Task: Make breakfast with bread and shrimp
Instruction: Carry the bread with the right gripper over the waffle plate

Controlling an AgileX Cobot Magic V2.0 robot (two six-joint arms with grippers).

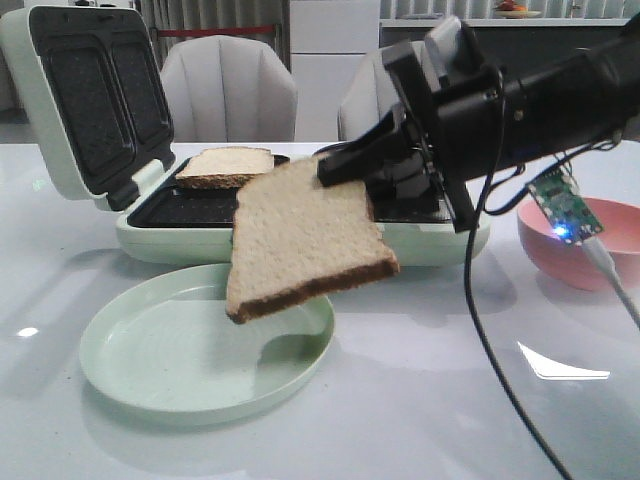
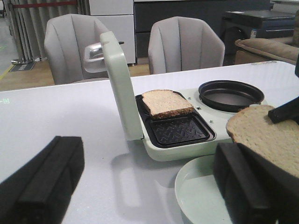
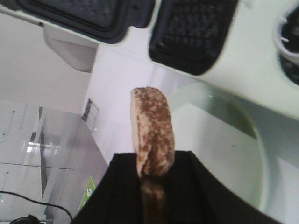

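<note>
The right gripper (image 1: 345, 168) has its jaws closed on one edge of a bread slice (image 1: 305, 240), a pale beige square with a dark brown crust, holding it tilted in the air above the pale green plate (image 1: 150, 370) on the white bench (image 1: 400, 420). A second bread slice (image 1: 225, 166) of the same appearance lies flat in one well of the open sandwich maker (image 1: 160, 235), just behind the plate. The left gripper (image 2: 145, 186) hangs over the bench with its jaws wide apart and empty, and a pink bowl (image 1: 585, 250) stands to the right of the sandwich maker.
</note>
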